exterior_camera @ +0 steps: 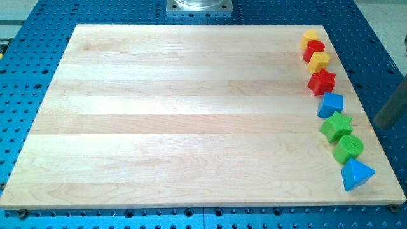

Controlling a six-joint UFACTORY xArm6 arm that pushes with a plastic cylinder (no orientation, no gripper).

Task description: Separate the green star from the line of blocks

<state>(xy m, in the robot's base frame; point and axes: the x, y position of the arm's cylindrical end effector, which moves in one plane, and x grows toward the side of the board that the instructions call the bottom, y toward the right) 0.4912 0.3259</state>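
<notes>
The green star point(336, 126) lies in a line of blocks running down the wooden board's point(191, 114) right side. Above it sits a blue block point(331, 104), touching or nearly touching it. Below it is a green cylinder point(348, 148), then a blue triangle point(356, 174). Higher up the line are a red star point(322, 81), a yellow block point(318, 61), a red block point(314, 49) and a yellow block point(310, 38). My tip point(384, 125) is off the board's right edge, level with the green star and well apart from it.
The board rests on a blue perforated table point(32, 57). A metal mount point(199, 6) stands at the view's top centre.
</notes>
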